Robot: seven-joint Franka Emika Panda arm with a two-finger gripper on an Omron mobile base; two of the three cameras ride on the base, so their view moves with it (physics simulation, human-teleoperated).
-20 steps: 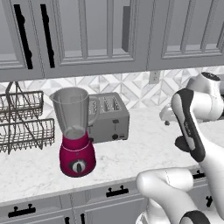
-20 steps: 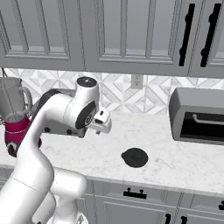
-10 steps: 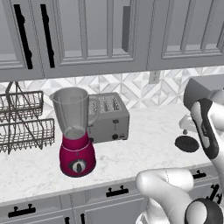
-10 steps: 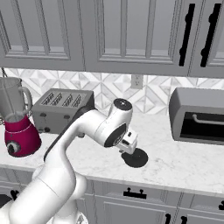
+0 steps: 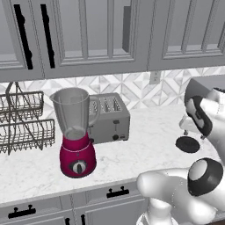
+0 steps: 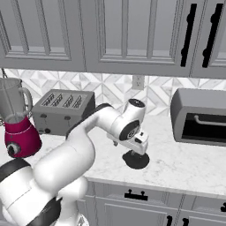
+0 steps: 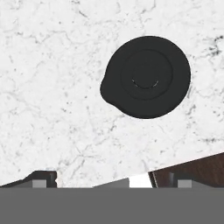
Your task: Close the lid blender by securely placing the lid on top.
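While the lid point(image 7: 146, 77) lies flat on the marble surface point(image 7: 52, 87) just below your hand point(image 6: 140, 145), whose fingers are spread wide and hold nothing, you are placed to drop onto it, since the blender point(image 5: 75, 134) it must cap stands well off beyond the toaster point(image 5: 109, 117).

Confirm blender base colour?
Magenta, with a dark round dial; blender base shows best in the left base view.
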